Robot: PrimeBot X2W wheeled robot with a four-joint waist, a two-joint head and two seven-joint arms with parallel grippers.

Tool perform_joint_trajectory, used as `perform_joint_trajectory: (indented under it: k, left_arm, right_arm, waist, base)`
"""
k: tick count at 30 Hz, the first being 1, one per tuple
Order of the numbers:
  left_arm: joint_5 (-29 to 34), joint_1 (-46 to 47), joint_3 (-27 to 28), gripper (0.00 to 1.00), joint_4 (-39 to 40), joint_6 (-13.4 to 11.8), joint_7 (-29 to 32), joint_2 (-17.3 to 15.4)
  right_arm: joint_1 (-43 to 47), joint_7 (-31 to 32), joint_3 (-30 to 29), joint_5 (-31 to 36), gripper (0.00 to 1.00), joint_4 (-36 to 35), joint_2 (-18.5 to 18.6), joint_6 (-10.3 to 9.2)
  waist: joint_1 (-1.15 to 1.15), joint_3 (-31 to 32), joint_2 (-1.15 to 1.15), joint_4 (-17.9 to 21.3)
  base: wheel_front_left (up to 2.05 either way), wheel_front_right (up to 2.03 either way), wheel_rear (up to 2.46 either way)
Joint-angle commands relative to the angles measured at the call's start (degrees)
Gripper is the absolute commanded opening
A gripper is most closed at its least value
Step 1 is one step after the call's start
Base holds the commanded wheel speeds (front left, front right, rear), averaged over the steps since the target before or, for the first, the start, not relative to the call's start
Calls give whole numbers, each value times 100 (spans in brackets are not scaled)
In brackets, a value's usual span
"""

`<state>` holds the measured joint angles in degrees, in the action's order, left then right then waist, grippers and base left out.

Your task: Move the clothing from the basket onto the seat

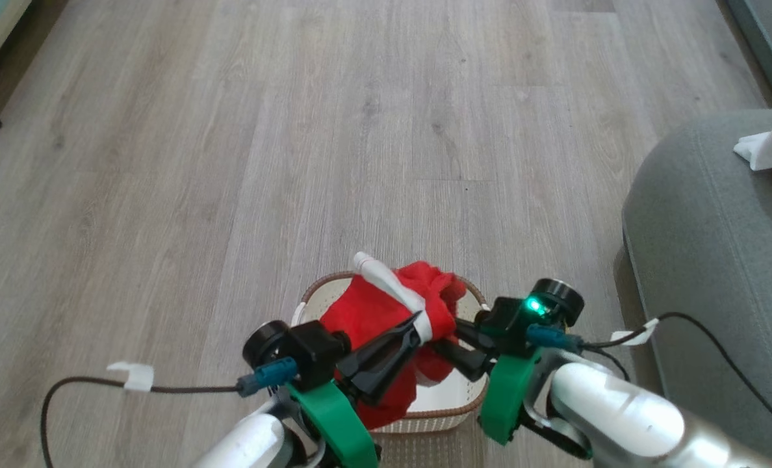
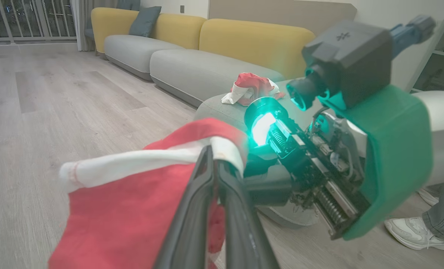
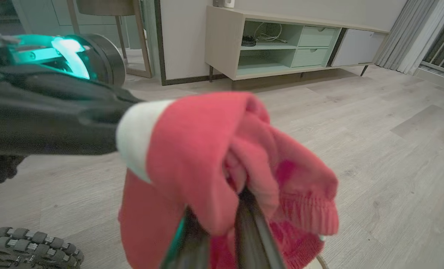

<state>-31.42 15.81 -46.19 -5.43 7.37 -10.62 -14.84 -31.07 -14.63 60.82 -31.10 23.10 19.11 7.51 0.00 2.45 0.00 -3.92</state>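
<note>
Around you lies a pale grey plank floor point(image 1: 360, 130). A yellow-backed sofa point(image 2: 252, 41) lines one wall, a pale sideboard point(image 3: 281, 45) another, curtains point(image 3: 401, 33) beside it.

clothing point(image 1: 376, 309): bright red, white trim band
basket point(image 1: 435, 424): cream-white, perforated dot pattern; brown woven-look rim
seat point(image 1: 704, 247): plain grey
floor point(image 1: 295, 130): pale grey-brown wood grain, planked
left gripper point(image 1: 418, 317): black fingers, green bracket
right gripper point(image 1: 452, 335): black fingers, green bracket, teal light
sofa point(image 2: 244, 41): yellow back, grey cushions
</note>
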Motion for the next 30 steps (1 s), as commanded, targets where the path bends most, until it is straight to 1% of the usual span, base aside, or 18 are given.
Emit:
perform_joint_trajectory:
  k: [1,2,3,7,11,18,19,25,30]
  left_arm:
    - [-5,356,276,57,112,-54,-106,-108]
    - [2,350,304,89,93,-78,-133,-119]
    - [4,341,324,100,74,-93,-158,-126]
    - [-1,277,397,100,-44,-157,-241,-132]
    - [27,181,465,100,-168,-235,-325,-113]
    - [132,80,431,100,-264,-207,-411,67]
    - [132,80,431,100,-264,-207,-411,67]
    - [207,61,373,100,-314,-149,-431,241]
    - [270,117,305,100,-375,-99,-435,359]
  right_arm:
    - [-153,-37,-146,-57,0,-160,77,-2]
    - [-135,-37,-180,-63,0,-161,96,-2]
    - [-112,-37,-225,-68,0,-164,116,-2]
    - [40,-37,-466,-68,0,-183,195,-2]
    - [204,-37,-757,-14,0,-211,282,-2]
    - [456,-37,-1286,145,0,-330,433,-2]
    - [456,-37,-1286,145,0,-330,433,-2]
    - [632,-37,-1625,278,0,-455,492,-2]
    - [736,-37,-1883,357,0,-524,552,-2]
  waist:
    - [0,-15,0,47]
    - [0,-25,0,76]
    - [0,-34,0,104]
    - [0,-65,0,278]
    - [0,-129,0,601]
    - [0,-270,0,1427]
    - [0,-270,0,1427]
    - [0,-387,0,2199]
    - [0,-524,0,2587]
  base:
    - [0,0,0]
    - [0,0,0]
    - [0,0,0]
    - [0,0,0]
    - [0,0,0]
    - [0,0,0]
    - [0,0,0]
    - [0,0,0]
    - [0,0,0]
